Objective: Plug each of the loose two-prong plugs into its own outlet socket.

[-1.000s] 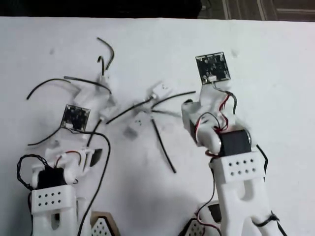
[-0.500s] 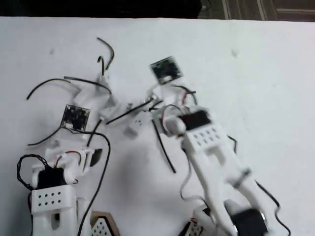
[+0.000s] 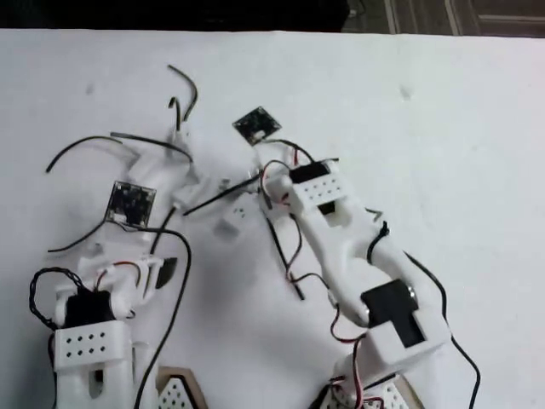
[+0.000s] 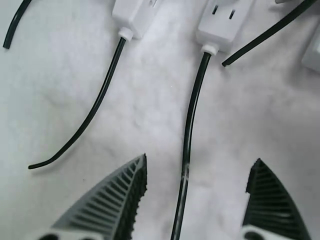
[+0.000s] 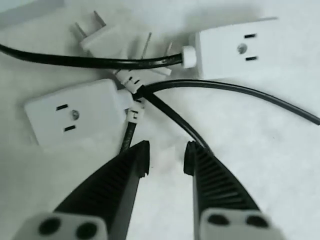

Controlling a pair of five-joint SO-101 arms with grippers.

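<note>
Two-prong plug [image 5: 94, 34], white, lies loose on the white table [image 3: 443, 111], in a tangle of cords and sockets just left of the high view's centre. Its prongs are bare and in no socket.

Nearest in the high view, both arms stand at the bottom edge. The left arm [image 3: 85, 332] is at lower left. The left gripper [image 4: 200, 162] is spread wide and empty, with a black cord [image 4: 189, 125] lying on the table between its fingers. That cord runs on to a white outlet socket [image 4: 219, 25]. A second socket [image 4: 131, 11], also corded, lies just beside it.

The right arm [image 3: 341, 247] slants from lower right up to the central tangle. The right gripper [image 5: 166, 149] hangs over it, narrowed to a slim gap and holding nothing. Just past its fingertips lies a near socket [image 5: 70, 117], face up, with cords crossing beside it. Beyond are the loose plug, the prongs of a second plug [image 5: 148, 46] partly under a cord, and a far socket [image 5: 235, 47].
</note>
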